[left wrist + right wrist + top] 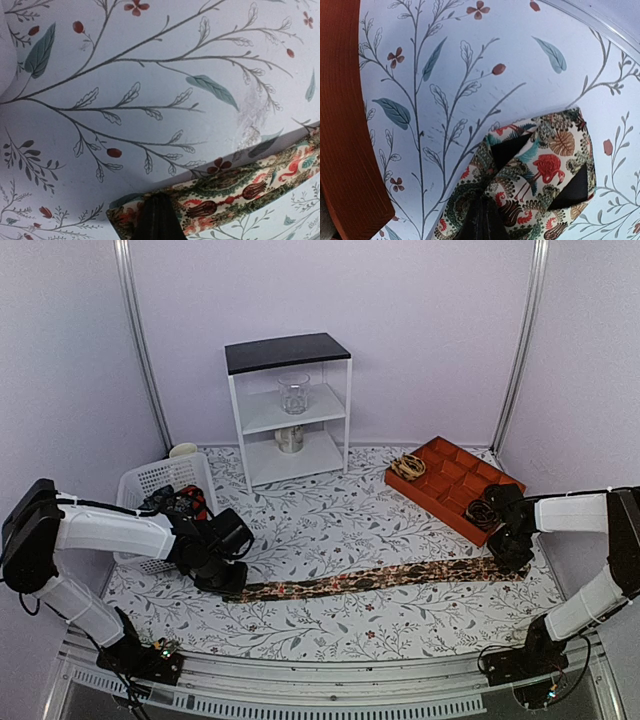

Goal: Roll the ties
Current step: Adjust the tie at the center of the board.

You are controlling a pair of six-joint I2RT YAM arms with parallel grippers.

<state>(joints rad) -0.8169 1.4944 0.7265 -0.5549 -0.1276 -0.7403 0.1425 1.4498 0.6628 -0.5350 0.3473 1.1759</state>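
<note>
One tie (370,580), brown with a pale floral print, lies stretched flat across the table from left to right. My left gripper (226,582) is shut on its narrow left end. In the left wrist view the closed fingers (157,212) pinch the tie's end (240,190) against the table. My right gripper (514,558) is shut on the wide right end. In the right wrist view the closed fingers (487,215) hold the pointed end of the tie (555,160), which shows red flamingos, leaves and dark lining.
A white basket (150,480) at the left holds dark and red fabric (182,502). An orange compartment tray (455,485) (340,125) with rubber bands sits just behind my right gripper. A white shelf (290,405) with a glass and a can stands at the back.
</note>
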